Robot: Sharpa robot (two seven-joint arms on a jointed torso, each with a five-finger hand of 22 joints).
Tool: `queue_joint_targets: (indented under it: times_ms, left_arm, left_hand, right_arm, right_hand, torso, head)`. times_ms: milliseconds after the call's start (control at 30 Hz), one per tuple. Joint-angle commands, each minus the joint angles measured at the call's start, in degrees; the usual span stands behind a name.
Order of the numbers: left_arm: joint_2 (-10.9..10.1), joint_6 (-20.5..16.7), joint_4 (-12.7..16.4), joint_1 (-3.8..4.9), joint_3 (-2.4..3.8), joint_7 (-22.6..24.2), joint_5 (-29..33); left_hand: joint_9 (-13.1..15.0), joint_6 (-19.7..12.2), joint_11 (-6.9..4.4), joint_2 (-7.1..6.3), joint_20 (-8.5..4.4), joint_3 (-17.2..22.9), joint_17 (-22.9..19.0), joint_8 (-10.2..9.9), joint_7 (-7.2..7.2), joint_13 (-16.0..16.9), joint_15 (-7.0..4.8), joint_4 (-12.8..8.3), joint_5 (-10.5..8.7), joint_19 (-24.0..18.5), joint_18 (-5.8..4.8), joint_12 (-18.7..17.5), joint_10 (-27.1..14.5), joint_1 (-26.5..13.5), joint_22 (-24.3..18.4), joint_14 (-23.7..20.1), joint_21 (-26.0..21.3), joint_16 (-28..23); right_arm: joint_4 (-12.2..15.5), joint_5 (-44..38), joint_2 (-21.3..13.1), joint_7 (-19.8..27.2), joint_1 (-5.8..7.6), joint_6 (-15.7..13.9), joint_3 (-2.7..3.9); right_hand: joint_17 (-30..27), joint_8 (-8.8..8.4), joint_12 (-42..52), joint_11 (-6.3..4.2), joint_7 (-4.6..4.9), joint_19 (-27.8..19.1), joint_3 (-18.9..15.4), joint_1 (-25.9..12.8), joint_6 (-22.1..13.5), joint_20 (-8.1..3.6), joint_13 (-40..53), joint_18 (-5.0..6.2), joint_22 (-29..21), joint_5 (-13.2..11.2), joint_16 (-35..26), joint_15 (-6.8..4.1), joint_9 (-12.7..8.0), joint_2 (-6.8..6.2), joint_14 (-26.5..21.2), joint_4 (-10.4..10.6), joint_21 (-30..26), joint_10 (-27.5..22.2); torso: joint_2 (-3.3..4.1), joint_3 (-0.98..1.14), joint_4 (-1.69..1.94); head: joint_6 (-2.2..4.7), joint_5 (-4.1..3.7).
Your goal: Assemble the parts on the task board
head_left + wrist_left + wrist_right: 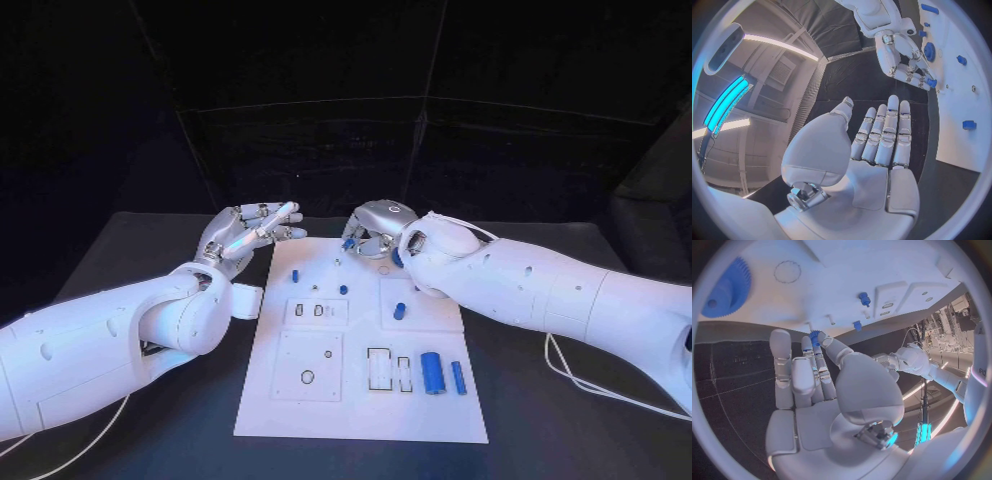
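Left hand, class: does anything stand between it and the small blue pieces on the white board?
Nothing visible does. The left hand hovers open beside the board's far corner, with the nearest blue piece unobstructed.

Black table (173,240) before dark curtained walls (433,90); ceiling strip lights (779,44) glow.

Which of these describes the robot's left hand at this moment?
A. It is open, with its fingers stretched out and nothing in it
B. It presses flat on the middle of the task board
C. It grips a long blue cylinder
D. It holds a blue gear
A: the left hand has a bare palm and straight, extended fingers, and the head view shows it raised beside the far left corner of the task board, holding nothing.
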Motion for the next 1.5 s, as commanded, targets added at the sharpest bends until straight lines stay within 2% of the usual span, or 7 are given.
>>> queue_joint_targets:
  times_ms: [33, 133, 433, 867, 1067, 1267, 1500]
  left_arm:
    - [0.0, 0.7, 0.2, 0.15, 0.05, 0.2, -0.3]
    - [0.1, 0.7, 0.1, 0.19, 0.05, 0.2, -0.3]
    - [0.3, 0.8, 0.1, 0.23, 0.06, 0.1, -0.3]
    - [0.3, 0.8, 0.0, 0.28, 0.06, 0.1, -0.3]
    - [0.4, 0.8, 0.0, 0.32, 0.06, 0.0, -0.3]
    - [0.4, 0.8, 0.0, 0.35, 0.06, 0.0, -0.3]
    - [0.3, 0.8, -0.1, 0.38, 0.06, -0.1, -0.3]
  left_hand:
    - [-0.1, 0.1, 0.27, 0.52, 0.14, 0.0, 0.1, -0.2, 0.95, -0.1, 0.27, -0.4, 0.23, 0.0, 0.31, -0.2, -0.2, -0.1, -0.1, 0.0, -0.3, -0.2]
    - [-0.1, 0.1, 0.27, 0.52, 0.14, 0.0, 0.1, -0.2, 0.95, -0.1, 0.27, -0.4, 0.23, 0.0, 0.31, -0.2, -0.2, -0.1, -0.1, 0.0, -0.3, -0.2]
    - [-0.1, 0.1, 0.27, 0.52, 0.14, 0.0, 0.1, -0.2, 0.95, -0.1, 0.27, -0.4, 0.23, 0.0, 0.31, -0.2, -0.2, -0.1, -0.1, 0.0, -0.3, -0.2]
    - [-0.1, 0.1, 0.27, 0.51, 0.15, -0.1, 0.1, -0.3, 0.94, -0.1, 0.28, -0.5, 0.23, 0.0, 0.32, -0.2, -0.2, -0.1, -0.1, 0.0, -0.3, -0.3]
    - [-0.1, 0.1, 0.27, 0.51, 0.15, -0.1, 0.1, -0.3, 0.94, -0.1, 0.28, -0.5, 0.23, 0.0, 0.32, -0.2, -0.2, -0.1, -0.1, 0.0, -0.3, -0.3]
    - [-0.1, 0.2, 0.28, 0.51, 0.16, -0.1, 0.1, -0.3, 0.95, -0.1, 0.28, -0.5, 0.23, 0.0, 0.32, -0.3, -0.2, -0.1, -0.1, 0.0, -0.4, -0.3]
    - [-0.1, 0.2, 0.28, 0.51, 0.16, -0.1, 0.1, -0.3, 0.95, -0.1, 0.28, -0.5, 0.23, 0.0, 0.32, -0.3, -0.2, -0.1, -0.1, 0.0, -0.4, -0.3]
  right_arm:
    - [-1.0, 0.0, 0.7, -0.8, 0.21, 0.0, 0.05]
    - [-1.8, -0.2, 1.4, -1.2, 0.23, 0.4, 0.05]
    - [-4.2, -0.6, 3.2, -1.5, 0.29, 2.2, 0.05]
    - [-5.6, -1.1, 4.7, -1.8, 0.32, 4.6, 0.04]
    - [-6.1, -1.5, 5.2, -2.8, 0.33, 5.0, 0.04]
    - [-6.5, -1.6, 5.6, -3.3, 0.34, 3.8, 0.04]
    - [-5.9, -1.7, 5.2, -3.5, 0.37, 2.6, 0.04]
  right_hand:
    - [0.1, 0.02, 0.0, 0.23, 0.05, 0.3, 0.3, 0.1, 0.2, 0.03, 0.0, -0.62, 0.1, -0.4, 0.4, -0.33, 0.1, -0.41, 1.3, 0.0, 0.3, 0.2]
    - [0.1, 0.02, 0.0, 0.23, 0.05, 0.3, 0.3, 0.1, 0.2, 0.03, 0.0, -0.62, 0.1, -0.4, 0.4, -0.33, 0.1, -0.41, 1.3, 0.0, 0.3, 0.2]
    - [0.0, -0.05, 0.0, 0.30, 0.11, 0.3, 0.6, -0.1, 0.0, 0.09, 0.0, -0.64, 0.2, -0.4, 0.5, -0.27, 0.0, -0.69, 1.3, 0.2, 0.5, 0.0]
    - [-0.4, -0.12, -0.1, 0.40, 0.23, 0.2, 0.9, -0.4, -0.2, 0.19, 0.0, -0.70, 0.7, -0.5, 0.4, -0.13, 0.0, -1.06, 1.1, 0.5, 0.9, -0.3]
    - [-1.5, -0.29, -0.3, 1.13, 0.88, -0.5, 1.5, -1.1, -1.7, 0.67, -0.2, -0.65, 0.2, -0.7, 0.0, 0.50, -0.1, -2.14, 0.7, 1.3, 0.9, -2.9]
    - [-4.9, -0.30, -0.1, 2.59, 1.86, -2.5, 1.5, -1.4, -5.4, 1.84, -0.2, -0.16, -2.5, -1.1, -1.6, 1.66, -0.2, -4.12, -0.2, 2.1, -0.6, -9.4]
    - [-6.5, -0.30, 0.1, 2.76, 1.80, -3.4, 0.9, -0.8, -7.1, 2.15, -0.1, 0.18, -3.9, -1.3, -2.4, 1.85, -0.2, -4.78, -0.6, 2.6, -1.4, -11.3]
  torso:
    - [0.17, -0.06, 0.00]
    - [0.04, 0.04, 0.00]
    - [0.05, 0.00, 0.10]
    - [0.07, -0.08, 0.09]
    - [0.09, -0.11, 0.11]
    - [0.11, -0.10, 0.10]
    - [0.12, -0.12, 0.09]
  head:
    - [0.03, 0.02]
    - [-0.18, 0.02]
    - [-0.37, -0.01]
    - [-0.47, 0.21]
    - [-0.54, 0.16]
    - [-0.48, 0.19]
    - [-0.49, 0.14]
